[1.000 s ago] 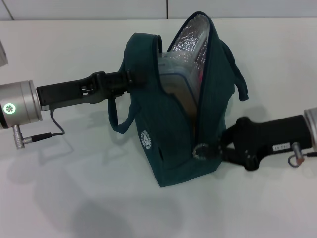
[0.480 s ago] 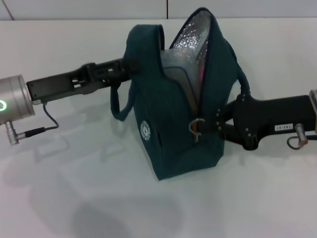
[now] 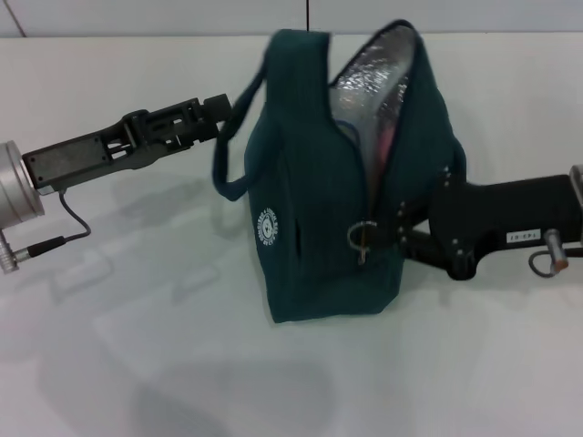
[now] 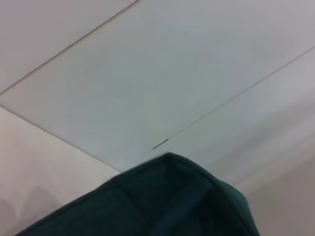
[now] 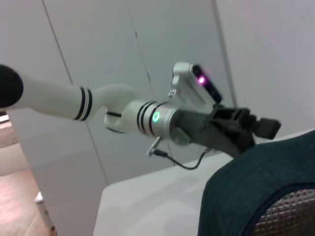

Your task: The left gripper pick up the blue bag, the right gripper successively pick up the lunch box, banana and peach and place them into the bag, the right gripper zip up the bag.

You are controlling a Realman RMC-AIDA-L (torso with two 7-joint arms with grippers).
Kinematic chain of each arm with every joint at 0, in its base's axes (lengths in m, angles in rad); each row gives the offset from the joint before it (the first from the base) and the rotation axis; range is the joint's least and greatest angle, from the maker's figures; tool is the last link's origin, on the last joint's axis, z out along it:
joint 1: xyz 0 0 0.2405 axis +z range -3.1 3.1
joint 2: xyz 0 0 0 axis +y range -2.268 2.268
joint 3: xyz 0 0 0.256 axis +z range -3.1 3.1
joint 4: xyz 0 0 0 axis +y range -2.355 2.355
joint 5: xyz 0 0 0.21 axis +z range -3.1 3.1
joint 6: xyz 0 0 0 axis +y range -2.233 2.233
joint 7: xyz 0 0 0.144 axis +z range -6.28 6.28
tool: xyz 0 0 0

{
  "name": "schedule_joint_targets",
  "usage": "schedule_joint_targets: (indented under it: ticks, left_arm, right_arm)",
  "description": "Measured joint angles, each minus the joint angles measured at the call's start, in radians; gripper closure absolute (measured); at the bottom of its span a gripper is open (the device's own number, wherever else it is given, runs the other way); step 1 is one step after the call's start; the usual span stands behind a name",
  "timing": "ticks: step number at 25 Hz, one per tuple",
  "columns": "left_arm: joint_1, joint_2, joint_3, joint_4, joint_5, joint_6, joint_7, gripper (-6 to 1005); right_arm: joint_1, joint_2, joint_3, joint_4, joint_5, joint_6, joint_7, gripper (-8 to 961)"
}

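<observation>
While our left gripper (image 3: 221, 106) reaches in from the left w/ tips at the blue bag's (image 3: 314, 228) handle (image 3: 232, 150), its jaws are open. Bag stands upright mid-table (image 3: 137, 364), top unzipped, foil lining (image 3: 369, 77) showing, something pink inside. Right gripper (image 3: 387, 235) sits against the bag's right side, jaws closed on the zip pull (image 3: 362, 238), approx. halfway up
</observation>
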Motion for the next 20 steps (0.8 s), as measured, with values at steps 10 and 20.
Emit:
schedule_joint_targets:
  ticks: [10, 20]
  left_arm:
    - [0.012, -0.005, -0.001, -0.001, 0.0, 0.012, 0.001, 233]
    - [0.055, -0.004, -0.001, -0.002, -0.04, 0.015, 0.033, 234]
  right_arm:
    - [0.001, -0.004, 0.002, -0.042, 0.048, 0.022, 0.005, 945]
    - [0.04, -0.007, 0.018, -0.074, 0.003, 0.027, 0.093, 946]
